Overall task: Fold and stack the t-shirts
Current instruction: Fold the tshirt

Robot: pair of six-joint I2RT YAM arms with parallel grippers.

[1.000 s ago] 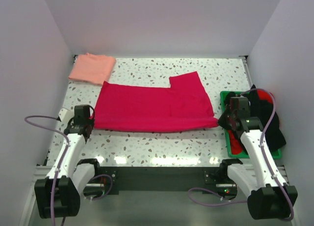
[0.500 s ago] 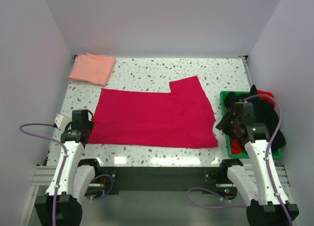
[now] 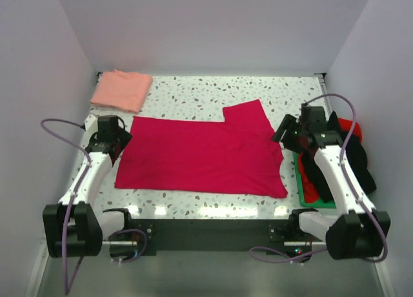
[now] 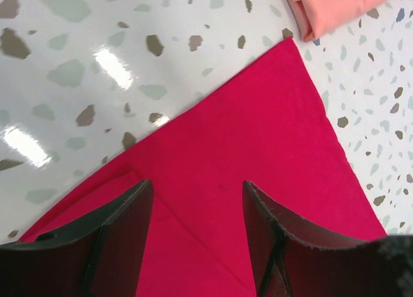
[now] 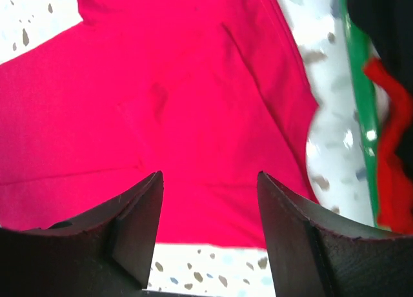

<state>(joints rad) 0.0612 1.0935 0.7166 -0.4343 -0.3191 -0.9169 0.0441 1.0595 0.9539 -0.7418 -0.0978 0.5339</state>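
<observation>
The crimson t-shirt lies flat at the middle of the bench, the folded salmon-pink t-shirt at its far left corner; both are judged light, limp cloth, best pinched at edge corners by the left tool and right tool, which stand open and empty.

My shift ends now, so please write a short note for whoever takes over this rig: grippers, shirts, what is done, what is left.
Left gripper: open, empty, over the far-left corner of the crimson t-shirt.
Right gripper: open, empty, over its right side.
Crimson t-shirt: lying flat mid-table, one sleeve sticking out at the far right.
Pink t-shirt: folded, in the far-left corner.
Done: pink one folded.
Left: finish folding the crimson one, then stack the two.
</observation>
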